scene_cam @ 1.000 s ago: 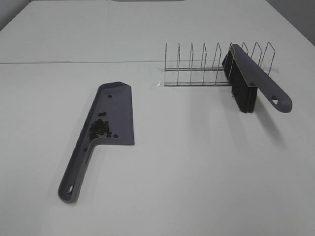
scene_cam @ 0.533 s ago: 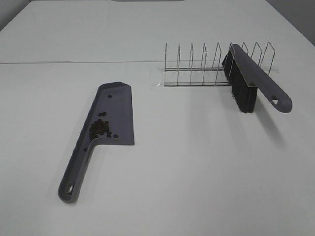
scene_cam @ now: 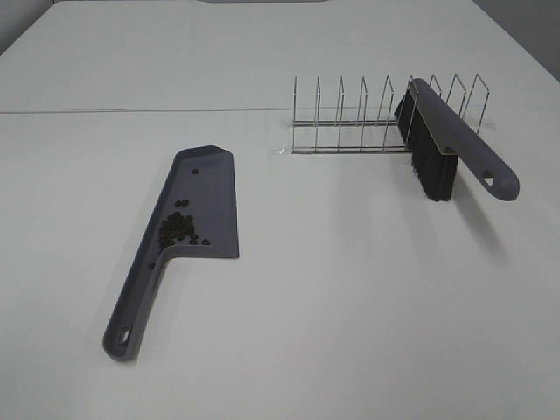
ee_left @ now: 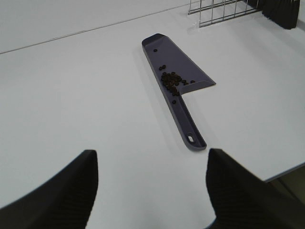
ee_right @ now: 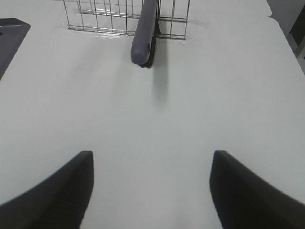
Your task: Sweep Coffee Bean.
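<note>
Left gripper (ee_left: 151, 183) spread wide, holding nothing, above the white table (ee_left: 71, 95). Grey dustpan (ee_left: 178, 76) lying flat, coffee bean (ee_left: 170, 80) heaped near its handle. Wire rack (ee_left: 219, 9) far off.

One grey plastic dustpan (scene_cam: 197, 210) with a long handle, flat on the white table (scene_cam: 350, 297).

Tiny dark brown oval coffee beans (scene_cam: 178, 227): roughly twenty, nearly all in one cluster inside the dustpan near the handle end; one lone bean (scene_cam: 195, 171) sits apart toward the pan's far end. Exact count cannot be told, as the beans overlap.

One grey-handled hand brush with black bristles (scene_cam: 437, 149).

One silver wire rack (scene_cam: 367, 118) holding that brush; nine upright wire dividers countable.

Two dark end effectors, one per arm: left end effector (ee_left: 152, 191), right end effector (ee_right: 151, 188), each showing two fingers.
</note>
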Controlling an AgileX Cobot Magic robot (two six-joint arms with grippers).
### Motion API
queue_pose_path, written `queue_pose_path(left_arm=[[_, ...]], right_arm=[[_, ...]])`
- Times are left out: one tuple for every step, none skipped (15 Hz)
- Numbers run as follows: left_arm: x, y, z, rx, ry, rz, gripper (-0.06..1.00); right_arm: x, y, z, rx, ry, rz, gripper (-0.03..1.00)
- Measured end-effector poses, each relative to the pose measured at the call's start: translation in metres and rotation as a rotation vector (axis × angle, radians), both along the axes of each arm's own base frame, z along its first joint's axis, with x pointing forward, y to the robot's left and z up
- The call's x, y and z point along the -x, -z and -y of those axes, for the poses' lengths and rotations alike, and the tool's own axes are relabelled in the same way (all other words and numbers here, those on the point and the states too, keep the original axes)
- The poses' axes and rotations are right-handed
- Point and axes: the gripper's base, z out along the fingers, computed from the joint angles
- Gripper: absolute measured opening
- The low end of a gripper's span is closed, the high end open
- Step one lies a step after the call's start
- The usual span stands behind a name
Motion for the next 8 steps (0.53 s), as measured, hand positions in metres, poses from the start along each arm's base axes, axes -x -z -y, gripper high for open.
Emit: queue_pose_path(left_arm=[[0.0000,0.0000,0.0000,0.000,0.000,0.000,0.63],[0.0000,0.0000,0.0000,0.000,0.000,0.000,0.63],[0.0000,0.0000,0.0000,0.000,0.000,0.000,0.63],[0.0000,0.0000,0.0000,0.000,0.000,0.000,0.63],[0.0000,0.0000,0.0000,0.000,0.000,0.000,0.63],[0.0000,0.0000,0.0000,0.000,0.000,0.000,0.63],[0.0000,0.0000,0.0000,0.000,0.000,0.000,0.63],[0.0000,0.0000,0.0000,0.000,0.000,0.000,0.63]], right_arm=[[0.0000,0.0000,0.0000,0.000,0.000,0.000,0.66],[0.0000,0.0000,0.0000,0.000,0.000,0.000,0.66],[0.0000,0.0000,0.0000,0.000,0.000,0.000,0.66],[0.0000,0.0000,0.0000,0.000,0.000,0.000,0.66],[0.0000,0.0000,0.0000,0.000,0.000,0.000,0.66],[0.0000,0.0000,0.0000,0.000,0.000,0.000,0.66],[0.0000,0.0000,0.0000,0.000,0.000,0.000,0.66],[0.0000,0.0000,0.0000,0.000,0.000,0.000,0.66]])
